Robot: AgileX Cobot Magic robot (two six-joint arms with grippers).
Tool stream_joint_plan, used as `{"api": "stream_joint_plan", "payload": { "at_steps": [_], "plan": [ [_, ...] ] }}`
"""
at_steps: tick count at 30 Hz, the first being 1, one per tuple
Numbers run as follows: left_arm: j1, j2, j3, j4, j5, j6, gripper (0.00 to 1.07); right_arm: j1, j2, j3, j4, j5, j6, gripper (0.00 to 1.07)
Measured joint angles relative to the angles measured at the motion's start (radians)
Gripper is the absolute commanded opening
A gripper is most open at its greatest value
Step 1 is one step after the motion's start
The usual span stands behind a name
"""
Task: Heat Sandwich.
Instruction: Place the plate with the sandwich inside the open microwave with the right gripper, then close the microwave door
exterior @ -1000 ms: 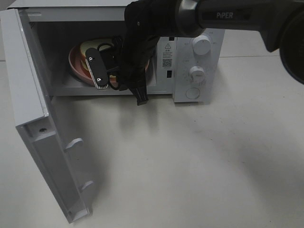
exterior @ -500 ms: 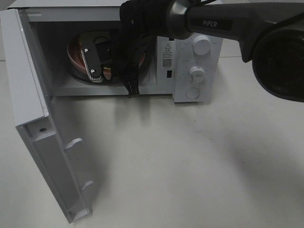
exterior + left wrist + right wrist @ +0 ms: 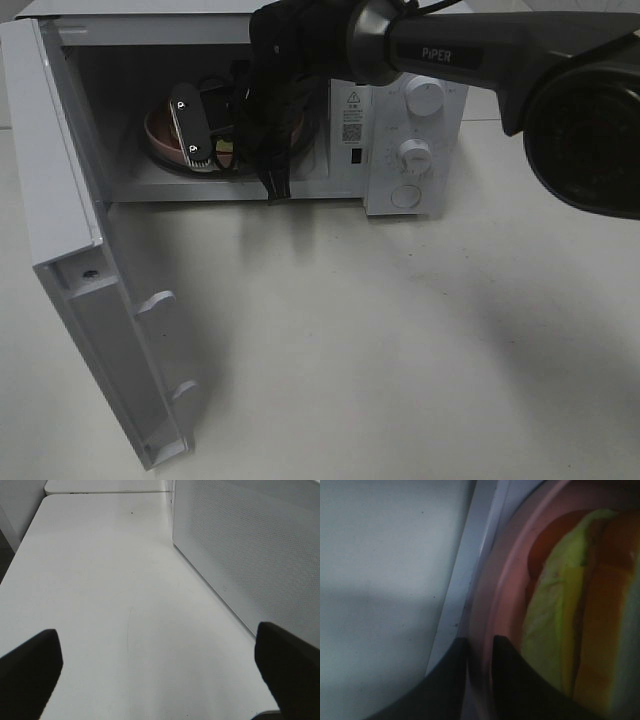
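The microwave (image 3: 415,140) stands on the white table (image 3: 400,350) with its door (image 3: 70,250) swung wide open. Inside it lies the pink plate (image 3: 158,138), and the sandwich (image 3: 560,615) rests on this plate, its yellow-green filling showing in the right wrist view. The right arm (image 3: 480,50) reaches into the microwave. The right pincer (image 3: 480,640) has one finger on each side of the plate's rim, but I cannot tell if it presses the rim or only stands around it. The left pincer (image 3: 157,642) is wide open and empty above the table, beside a white perforated wall (image 3: 250,555).
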Motion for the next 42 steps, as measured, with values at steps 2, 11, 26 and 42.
{"api": "stream_joint_plan", "payload": {
  "at_steps": [2, 11, 26, 42],
  "plan": [
    [0.000, 0.000, 0.000, 0.000, 0.000, 0.000, 1.01, 0.000, 0.000, -0.002, 0.000, -0.006, 0.048, 0.47],
    [0.000, 0.000, 0.000, 0.000, 0.000, 0.000, 1.01, 0.000, -0.003, -0.007, -0.002, 0.002, 0.119, 0.82],
    [0.000, 0.000, 0.000, 0.000, 0.000, 0.000, 1.01, 0.000, -0.119, 0.200, -0.011, -0.100, 0.141, 0.79],
    [0.000, 0.000, 0.000, 0.000, 0.000, 0.000, 1.01, 0.000, -0.329, 0.551, -0.036, -0.274, 0.148, 0.76]
  ]
}}
